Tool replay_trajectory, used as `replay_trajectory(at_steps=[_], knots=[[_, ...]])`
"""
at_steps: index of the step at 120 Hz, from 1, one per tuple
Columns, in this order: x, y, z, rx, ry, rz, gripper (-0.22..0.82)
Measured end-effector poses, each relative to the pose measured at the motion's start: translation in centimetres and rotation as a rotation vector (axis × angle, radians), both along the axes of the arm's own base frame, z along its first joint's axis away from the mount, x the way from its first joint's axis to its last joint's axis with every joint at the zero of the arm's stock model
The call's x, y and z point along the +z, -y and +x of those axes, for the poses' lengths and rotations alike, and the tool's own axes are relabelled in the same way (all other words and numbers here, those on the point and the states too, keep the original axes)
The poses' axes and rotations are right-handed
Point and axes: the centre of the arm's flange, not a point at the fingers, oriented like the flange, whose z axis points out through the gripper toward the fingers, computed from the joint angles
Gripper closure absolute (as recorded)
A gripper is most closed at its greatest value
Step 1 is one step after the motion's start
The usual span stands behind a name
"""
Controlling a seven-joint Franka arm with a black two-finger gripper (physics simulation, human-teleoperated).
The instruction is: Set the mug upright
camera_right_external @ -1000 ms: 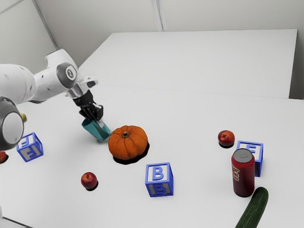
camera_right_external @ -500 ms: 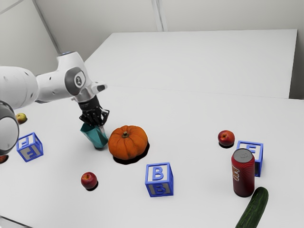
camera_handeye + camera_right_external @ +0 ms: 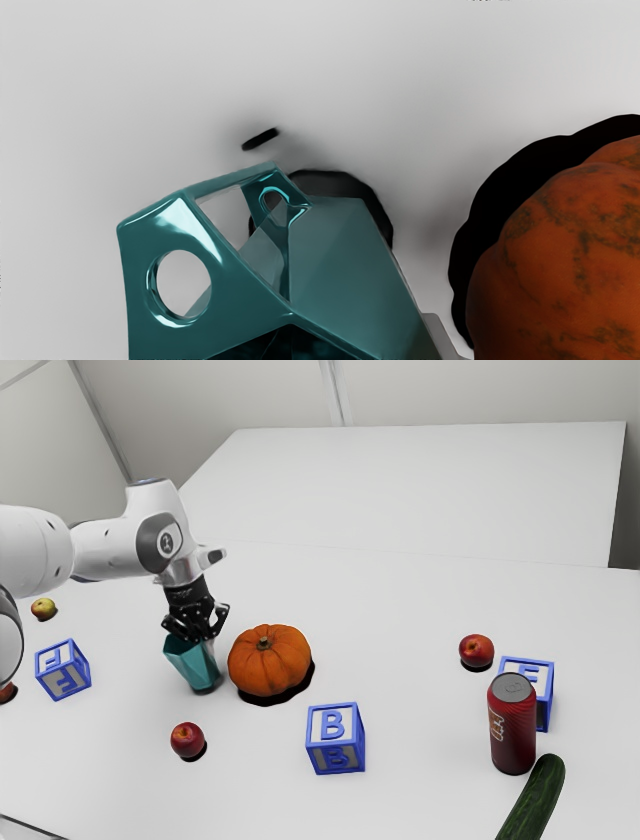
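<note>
My gripper [image 3: 207, 640] is at the upper part of the teal mug [image 3: 197, 665] in the exterior view, shut on its wall. The mug leans slightly, its open end toward the exterior view's left and its base low over or on the table; contact cannot be told. In the wrist view, the gripper [image 3: 410, 347] has a grey fingertip [image 3: 440, 332] along the outside of the mug [image 3: 345, 250]; the mug's wall hides the other finger. The mug's handle, with a round hole, juts out on the side away from that fingertip.
An orange pumpkin [image 3: 269, 660] stands close beside the mug. A red apple [image 3: 187, 740] and letter blocks [image 3: 63, 669] [image 3: 335, 738] lie around on the table [image 3: 420, 600]. Farther off are a red can [image 3: 512, 723], a cucumber [image 3: 533, 800] and another apple [image 3: 477, 651].
The mug has swung from strongly tilted to nearly upright in my gripper. My hand has turned more vertical and shifted slightly down in the exterior view. The pumpkin has stayed put.
</note>
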Motion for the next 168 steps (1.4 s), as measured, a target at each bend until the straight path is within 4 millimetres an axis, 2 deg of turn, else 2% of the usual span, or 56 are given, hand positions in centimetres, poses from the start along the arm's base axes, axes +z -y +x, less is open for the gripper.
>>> replay_trajectory(at_steps=[47,75,96,112,135,168], knots=[[-0.5,0.3,0.1,0.115,-0.02,0.051,0.78],[-1.7,0.3,0.2,0.162,-0.04,0.071,0.78],[-1.8,0.2,0.2,0.181,-0.038,0.073,0.4],[-1.4,0.2,0.5,0.189,-0.03,0.074,0.21],[-0.8,0.3,0.8,0.193,-0.017,0.075,0.09],[1.0,0.1,1.5,0.198,0.013,0.075,0.02]])
